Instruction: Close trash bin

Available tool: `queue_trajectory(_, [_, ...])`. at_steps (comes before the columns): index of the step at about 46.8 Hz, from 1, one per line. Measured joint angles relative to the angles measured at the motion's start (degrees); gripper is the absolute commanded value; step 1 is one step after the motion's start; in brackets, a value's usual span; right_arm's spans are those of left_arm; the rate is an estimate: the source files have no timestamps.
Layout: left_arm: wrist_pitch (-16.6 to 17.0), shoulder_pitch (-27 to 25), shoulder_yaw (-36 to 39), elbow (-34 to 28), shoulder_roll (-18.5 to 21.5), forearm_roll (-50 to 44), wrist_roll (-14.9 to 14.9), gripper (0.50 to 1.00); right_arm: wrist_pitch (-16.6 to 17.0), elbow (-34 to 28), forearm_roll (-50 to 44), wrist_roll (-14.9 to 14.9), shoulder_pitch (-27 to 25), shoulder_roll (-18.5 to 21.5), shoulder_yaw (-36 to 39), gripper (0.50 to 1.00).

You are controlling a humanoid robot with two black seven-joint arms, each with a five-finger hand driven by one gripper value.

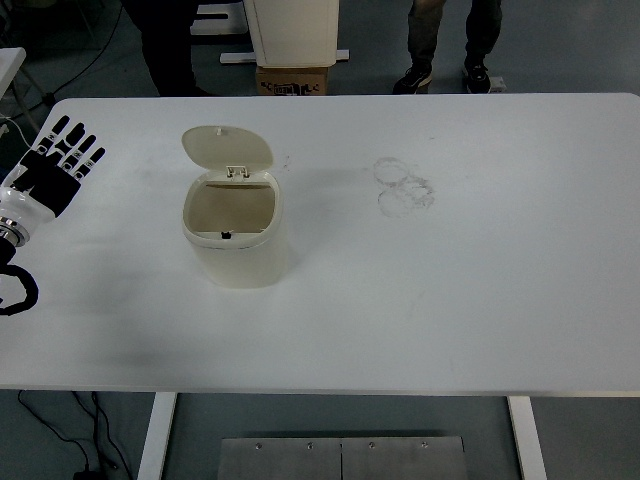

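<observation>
A: Bin [238, 245], trash, cream plastic, quantity one. Stands upright on the white table [470, 300], left of centre. Lid [227, 147], one, hinged at the bin's 12 o'clock edge and tipped back, so the mouth is open and the tan inside shows.

B: Hands?

A: One in view. Left hand [52, 172], black and white, at the bin's 9 o'clock, well apart from it near the table's left edge. Fingers spread flat, pointing toward 1 o'clock, holding nothing. Right hand not in view.

B: Other marks on the table?

A: Smudged rings [404, 186], grey, about three, overlapping, at the bin's 2 o'clock.

B: Beyond the table?

A: At 12 o'clock, one cardboard box [294, 80] on the floor under a white cabinet [292, 30]. Legs of two persons: one pair [448, 45] with dark shoes toward 1 o'clock, one dark pair [168, 45] toward 11 o'clock.
</observation>
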Motion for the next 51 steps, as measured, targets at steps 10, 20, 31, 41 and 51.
queue_trajectory(10, [0.1, 0.0, 0.07, 0.0, 0.08, 0.05, 0.0, 1.0, 0.0, -0.01, -0.01, 0.0, 0.0, 0.0, 0.0, 0.991])
queue_trajectory(20, [-0.43, 0.0, 0.01, -0.01, 0.11, 0.35, 0.16, 1.0, 0.0, -0.02, -0.01, 0.0, 0.0, 0.0, 0.0, 0.991])
queue_trajectory(31, [-0.03, -0.01, -0.06, -0.01, 0.14, 0.2, 0.1, 1.0, 0.0, -0.02, 0.0, -0.01, 0.0, 0.0, 0.0, 0.991])
queue_trajectory(41, [0.06, -0.52, -0.09, 0.0, 0.17, 0.24, 0.15, 1.0, 0.01, -0.02, 0.0, -0.01, 0.0, 0.0, -0.01, 0.991])
queue_trajectory(51, [0.01, -0.78, -0.01, 0.01, 0.17, 0.27, 0.26, 1.0, 0.01, -0.02, 0.0, 0.01, 0.0, 0.0, 0.0, 0.991])
